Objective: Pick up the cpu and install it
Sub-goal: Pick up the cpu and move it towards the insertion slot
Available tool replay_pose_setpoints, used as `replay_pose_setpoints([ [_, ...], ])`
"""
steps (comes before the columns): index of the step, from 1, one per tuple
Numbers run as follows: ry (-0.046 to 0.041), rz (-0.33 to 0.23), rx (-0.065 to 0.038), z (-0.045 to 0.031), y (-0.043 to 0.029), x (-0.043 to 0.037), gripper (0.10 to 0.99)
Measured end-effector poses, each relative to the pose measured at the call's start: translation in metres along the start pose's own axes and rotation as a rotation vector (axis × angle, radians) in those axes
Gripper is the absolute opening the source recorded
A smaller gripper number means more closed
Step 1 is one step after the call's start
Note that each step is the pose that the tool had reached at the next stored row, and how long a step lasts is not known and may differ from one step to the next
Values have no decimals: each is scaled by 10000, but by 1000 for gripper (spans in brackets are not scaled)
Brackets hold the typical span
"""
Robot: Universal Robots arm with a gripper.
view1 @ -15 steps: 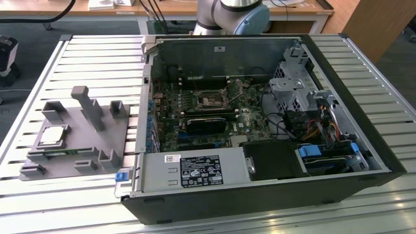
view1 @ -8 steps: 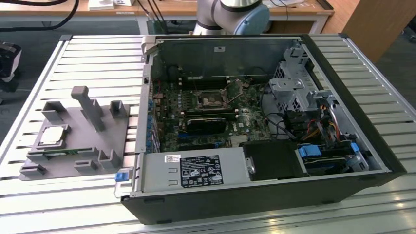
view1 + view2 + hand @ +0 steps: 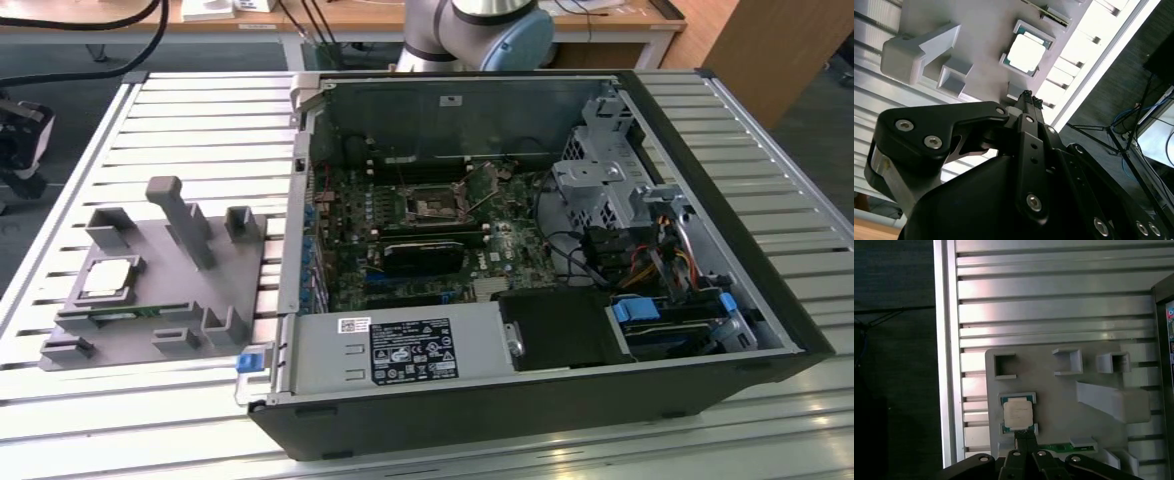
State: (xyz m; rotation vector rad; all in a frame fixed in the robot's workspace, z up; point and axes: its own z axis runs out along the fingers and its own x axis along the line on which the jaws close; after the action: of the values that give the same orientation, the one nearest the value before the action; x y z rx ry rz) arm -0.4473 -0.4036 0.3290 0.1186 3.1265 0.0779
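Tool (image 3: 1026, 438) closed (empty), clear of cpu (image 3: 1018, 414), seated in grey fixture (image 3: 1054, 402)

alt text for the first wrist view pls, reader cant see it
The cpu, a small silver square chip, lies in a pocket of a grey holder plate, with the shut gripper close to one of its edges. The plate rests on a slatted metal table; a green memory stick lies in the plate near the gripper.
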Motion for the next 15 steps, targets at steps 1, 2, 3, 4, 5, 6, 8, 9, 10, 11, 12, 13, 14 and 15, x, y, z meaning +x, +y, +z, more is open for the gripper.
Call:
replay_pose_setpoints([
  [1,1,0,-2,16,-1,0,106],
  [2,1,0,-2,33,-2,0,106],
  [3,2,0,-2,47,-3,1,106],
  [4,3,0,-1,60,-4,0,106],
  [5,4,0,-1,72,-4,1,106],
  [6,5,0,-1,84,-5,1,106],
  [8,7,0,-1,114,-6,1,106],
  [9,6,0,-1,130,-7,1,106],
  [10,8,1,-1,147,-8,1,106],
  [11,10,0,-1,161,-9,1,106],
  [12,14,0,0,175,-10,2,106],
  [13,21,1,0,188,-11,2,106],
  [14,24,1,1,202,-11,2,106],
  [15,25,1,0,217,-13,2,106],
])
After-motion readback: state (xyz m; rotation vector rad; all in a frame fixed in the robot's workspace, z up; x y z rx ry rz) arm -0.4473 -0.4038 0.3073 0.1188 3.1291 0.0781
